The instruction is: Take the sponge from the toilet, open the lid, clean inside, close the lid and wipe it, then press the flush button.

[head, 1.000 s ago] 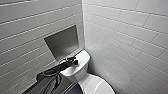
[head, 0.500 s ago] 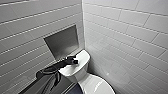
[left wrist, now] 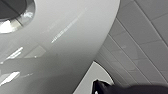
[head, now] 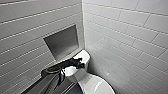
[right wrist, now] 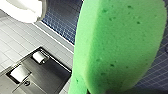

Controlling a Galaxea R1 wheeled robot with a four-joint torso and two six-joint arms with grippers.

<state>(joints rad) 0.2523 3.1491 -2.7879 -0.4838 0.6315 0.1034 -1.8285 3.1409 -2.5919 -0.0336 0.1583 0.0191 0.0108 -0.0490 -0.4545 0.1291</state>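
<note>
The white toilet (head: 83, 57) stands in the tiled corner with its lid (head: 97, 86) down. My left arm reaches in from the left, and my left gripper (head: 80, 64) is shut, low over the tank top. In the left wrist view the glossy tank top (left wrist: 65, 37) is very close, with the dark round flush button (left wrist: 11, 10) at its edge. In the right wrist view the bright green sponge (right wrist: 117, 45) looms large, with my right gripper shut on its near end. It hangs over the blue tiled floor (right wrist: 62, 20).
A steel niche (head: 62, 42) is set into the left wall just above the tank. White tiled walls close in on both sides. The right wrist view shows a steel recess (right wrist: 37, 75) holding a paper roll (right wrist: 39, 57), and part of the white bowl (right wrist: 25, 10).
</note>
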